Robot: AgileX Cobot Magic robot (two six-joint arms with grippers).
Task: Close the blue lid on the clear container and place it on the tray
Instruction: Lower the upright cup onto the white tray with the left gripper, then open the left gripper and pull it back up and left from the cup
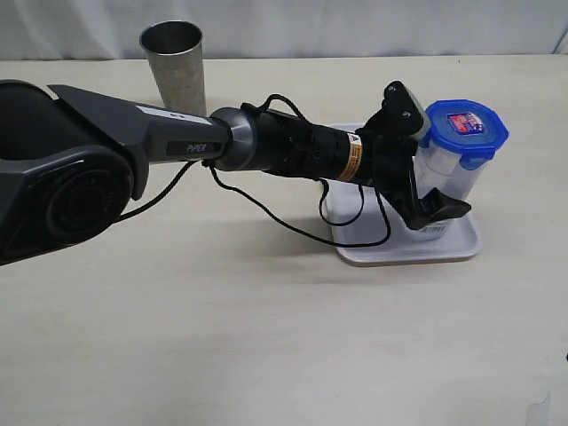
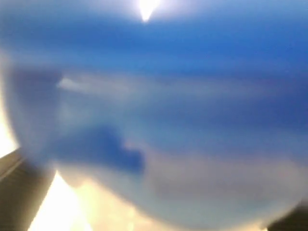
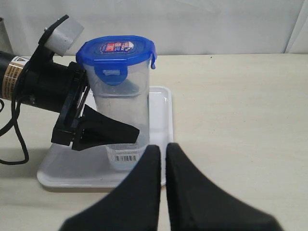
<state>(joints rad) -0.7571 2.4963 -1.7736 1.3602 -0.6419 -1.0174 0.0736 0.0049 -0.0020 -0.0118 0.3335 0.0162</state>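
Note:
The clear container (image 1: 448, 177) stands upright on the white tray (image 1: 399, 253), with the blue lid (image 1: 466, 129) seated on top and its red-and-white sticker facing up. My left gripper (image 1: 442, 191) reaches in from the left, jaws spread to either side of the container's lower half, one black finger (image 3: 103, 130) across its front. The left wrist view is only a blur of blue and clear plastic pressed close to the lens. My right gripper (image 3: 162, 150) is shut and empty, hanging in front of the tray (image 3: 72, 173), short of the container (image 3: 130, 106) and lid (image 3: 118, 50).
A grey metal tumbler (image 1: 174, 62) stands at the back left of the beige table. The left arm's black cable (image 1: 293, 226) droops onto the table beside the tray. A white curtain closes off the back.

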